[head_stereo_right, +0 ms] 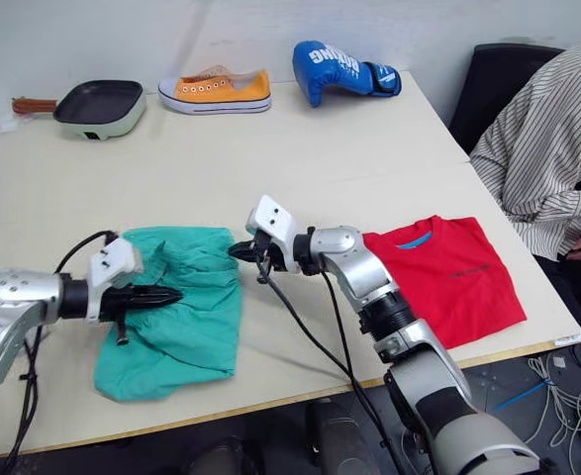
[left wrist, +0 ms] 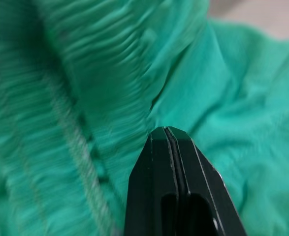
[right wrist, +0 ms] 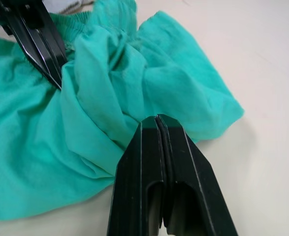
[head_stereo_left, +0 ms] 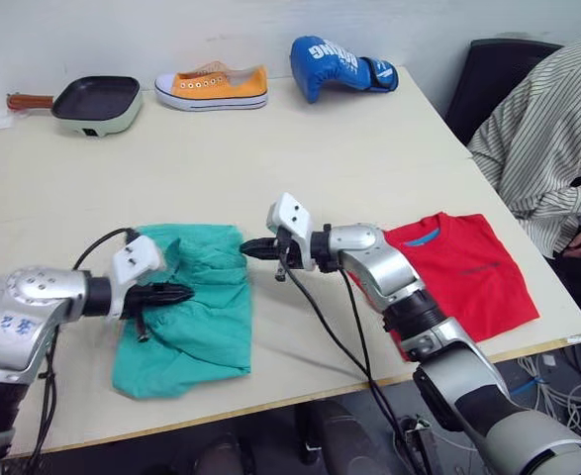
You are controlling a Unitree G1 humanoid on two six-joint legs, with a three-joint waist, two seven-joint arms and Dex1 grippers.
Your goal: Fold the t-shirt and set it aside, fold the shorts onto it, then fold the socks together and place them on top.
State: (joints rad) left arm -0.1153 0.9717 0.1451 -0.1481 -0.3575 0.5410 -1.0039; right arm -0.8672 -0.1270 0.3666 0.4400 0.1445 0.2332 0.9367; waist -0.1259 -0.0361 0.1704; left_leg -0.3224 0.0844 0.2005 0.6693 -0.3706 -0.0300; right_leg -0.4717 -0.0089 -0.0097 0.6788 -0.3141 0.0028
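From my head camera, I am looking down at the shorts lying rumpled on the near left part of the table, while the t-shirt is sitting folded flat near the table's right edge, well apart from them. My left gripper is hovering over the middle of the shorts, its tips pressed together and holding nothing. My right gripper is reaching in at the shorts' right edge, also pinched closed and empty. Along the far edge a pan, an orange shoe and a blue boxing glove are resting; the glove is carrying white lettering that I am reading only as "…ING". A person in a striped shirt is sitting at the right.

Through my left wrist camera I am seeing the gathered waistband close under my closed fingers.

Through my right wrist camera my closed fingers are pointing at a bunched fold beside the shorts' edge, with my left gripper touching down on the cloth beyond.

I am judging this fabric light, limp and a little slippery; it will slump wherever it is unsupported. I would take it at the waistband corners, where the elastic gives something firmer to pinch.
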